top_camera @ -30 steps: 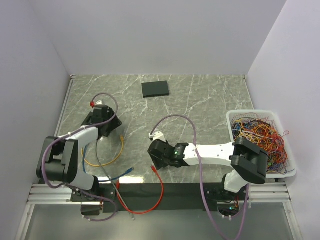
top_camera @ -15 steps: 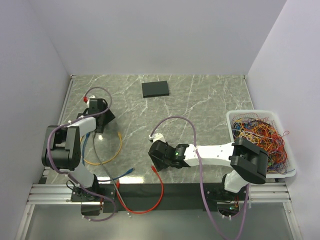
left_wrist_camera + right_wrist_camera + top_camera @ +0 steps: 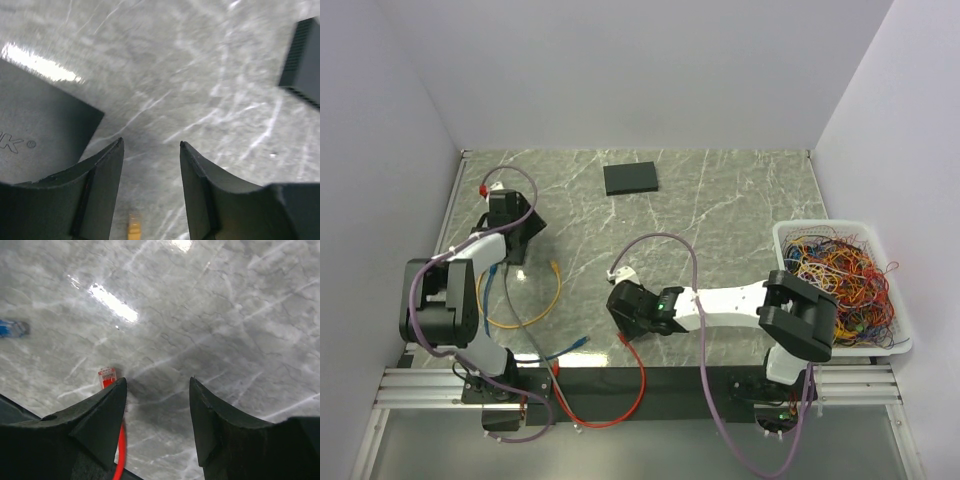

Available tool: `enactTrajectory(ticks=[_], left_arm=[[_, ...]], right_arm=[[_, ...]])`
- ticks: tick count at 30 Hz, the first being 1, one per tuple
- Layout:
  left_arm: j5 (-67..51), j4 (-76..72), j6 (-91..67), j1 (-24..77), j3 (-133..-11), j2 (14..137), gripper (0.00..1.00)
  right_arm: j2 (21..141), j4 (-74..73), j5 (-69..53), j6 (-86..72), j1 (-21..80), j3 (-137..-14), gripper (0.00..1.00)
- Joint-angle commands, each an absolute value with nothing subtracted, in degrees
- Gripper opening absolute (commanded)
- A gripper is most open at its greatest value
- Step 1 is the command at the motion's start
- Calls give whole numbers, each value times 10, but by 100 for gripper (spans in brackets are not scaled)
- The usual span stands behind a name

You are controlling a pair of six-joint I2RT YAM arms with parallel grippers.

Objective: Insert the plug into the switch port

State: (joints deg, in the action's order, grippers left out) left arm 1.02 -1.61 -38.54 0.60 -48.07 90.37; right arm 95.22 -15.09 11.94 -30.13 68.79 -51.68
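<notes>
Since a second ago: left arm swung out to far-left of counter (image 3: 740,200). Left fingers (image 3: 107,170) about half open, holding nothing (yellow plug (image 3: 134,226) lies below them, untouched). Right arm slid left and nearer. Right fingers (image 3: 107,410) well open, empty, low over counter, with red plug (image 3: 107,377) lying just outside one tip. Switch (image 3: 631,178) well apart, toward far edge. Judgement: right side lining up for pick; plug not yet grasped, insertion all ahead.
</notes>
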Motion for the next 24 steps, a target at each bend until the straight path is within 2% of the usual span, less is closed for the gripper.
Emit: enactTrajectory(ticks=[1, 17, 24], left_arm=[[-9, -48, -372, 6, -498, 862, 55], [-11, -64, -367, 4, -468, 830, 54], [-20, -70, -369, 2, -461, 829, 54]], right_arm=[[957, -156, 123, -309, 697, -533, 60], [854, -182, 184, -368, 740, -502, 60], [898, -206, 185, -388, 779, -523, 58]])
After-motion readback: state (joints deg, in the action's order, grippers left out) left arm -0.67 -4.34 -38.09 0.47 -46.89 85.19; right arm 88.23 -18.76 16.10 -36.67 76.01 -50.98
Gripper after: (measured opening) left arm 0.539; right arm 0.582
